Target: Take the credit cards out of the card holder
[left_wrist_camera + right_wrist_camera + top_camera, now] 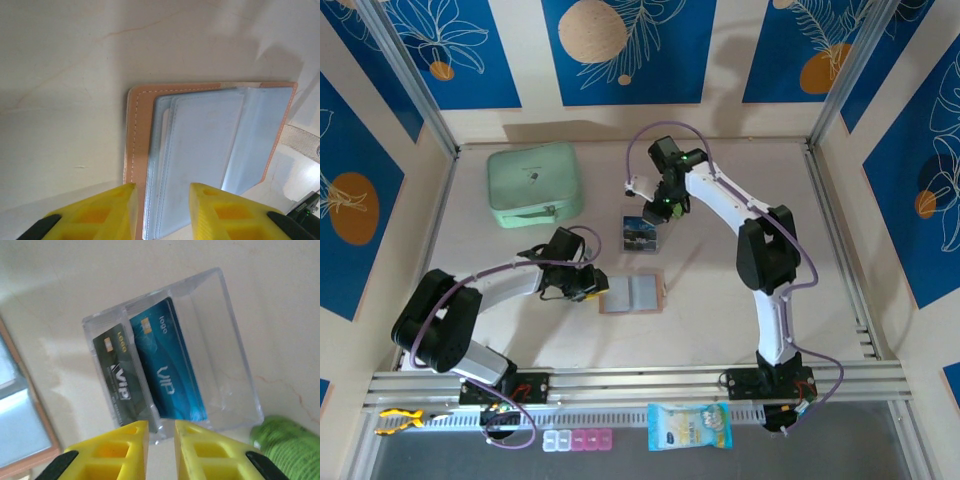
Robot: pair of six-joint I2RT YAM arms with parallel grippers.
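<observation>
Tan leather card holder (632,293) lies open flat mid-desk (720,325), with two credit cards (167,365) standing in a clear box (225,355) at its 12 o'clock.
The left gripper (162,186) is at the holder's 9 o'clock edge, jaws partly apart over the stitched left flap; I cannot tell if they touch it. The right gripper (161,426) hovers over the box, jaws slightly apart, empty. A green cylinder (287,445) lies beside the box.

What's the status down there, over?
Left fingers apart over the open card holder. Right fingers slightly apart above two credit cards in the clear box. Nothing blocking.
</observation>
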